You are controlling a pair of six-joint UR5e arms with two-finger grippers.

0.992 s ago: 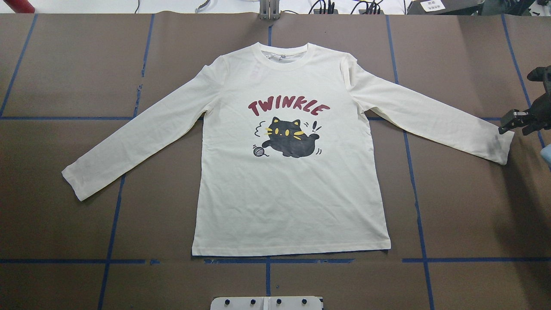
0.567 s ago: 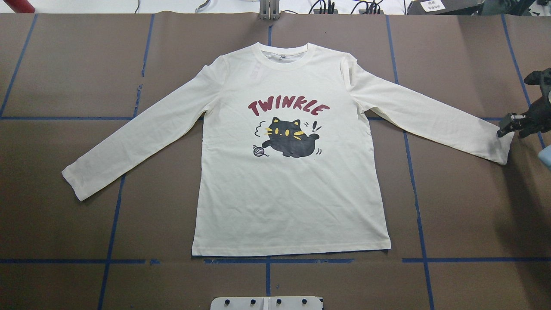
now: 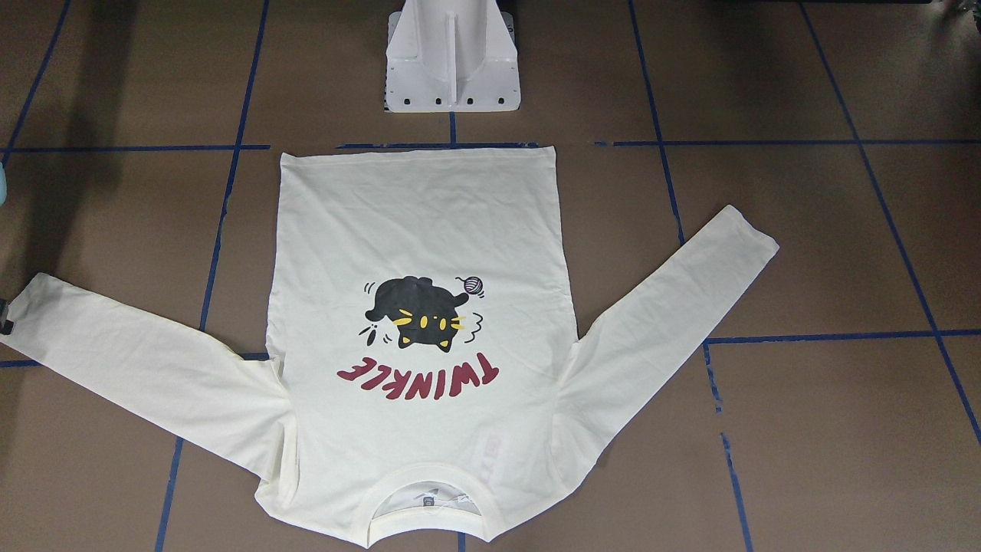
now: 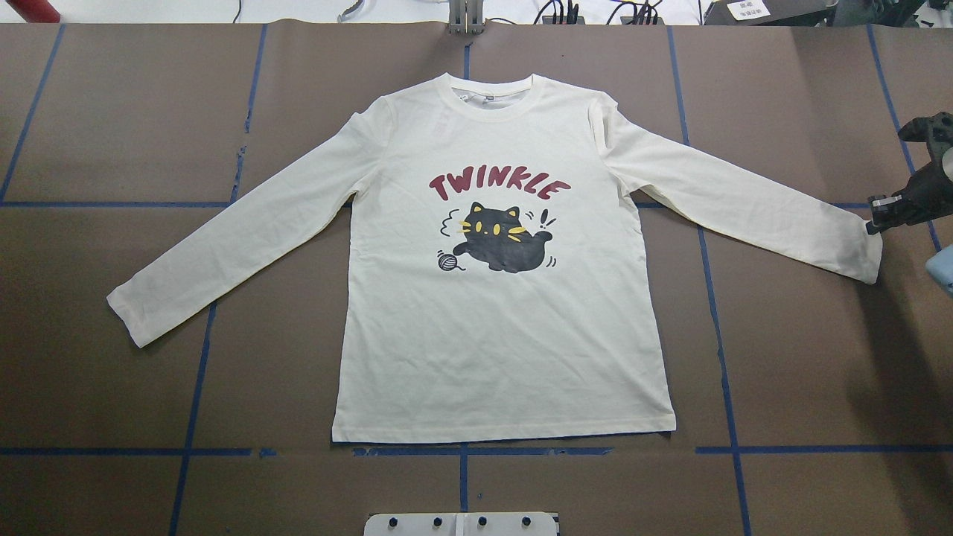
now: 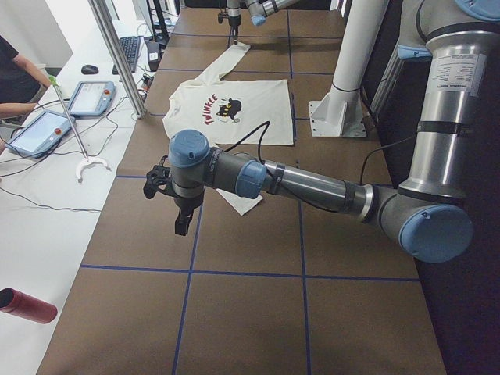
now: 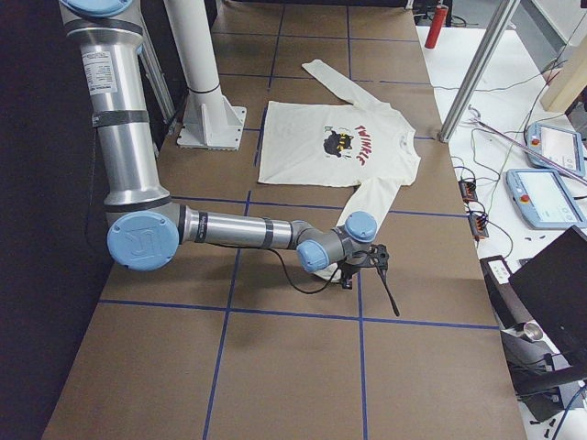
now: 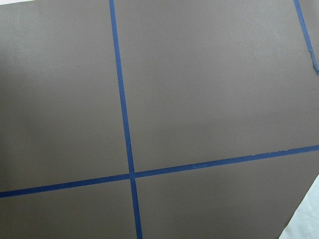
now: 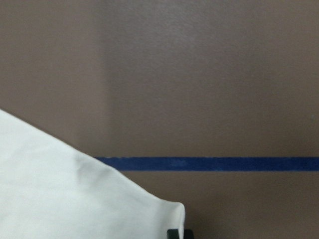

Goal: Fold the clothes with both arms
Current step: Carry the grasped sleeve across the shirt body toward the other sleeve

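The T-shirt [image 4: 506, 335] lay flat on the table [image 4: 112, 112], print side up. Its hem was just beyond the white pedestal base [image 3: 452, 69] and roughly centred on it. The collar [image 4: 491, 100] was at the end farthest from the pedestal. The cat print [image 4: 502, 242] and the "TWINKLE" lettering [image 4: 499, 184] were in full view, and the body looked smooth. The sleeves were spread wide, one to each side of the pedestal, both slanting back toward the pedestal's end of the table.

The right gripper [image 4: 877, 214] sat well out to the pedestal's right, low over the table. Its tip was at the right cuff [image 4: 867, 249], on the corner farther from the pedestal. The right wrist view had that cuff corner at lower left, a black bit of finger at the bottom edge and a blue tape line [image 8: 209, 164] past it. The gripper was clenched on the cuff.

The left gripper [image 5: 182, 219] was well out to the pedestal's left, past the left cuff [image 5: 244, 205]. It pointed down over bare table, apart from the fabric. Only the side view caught it, so I couldn't tell whether it was open or closed. The left wrist view showed brown table and crossing blue tape.
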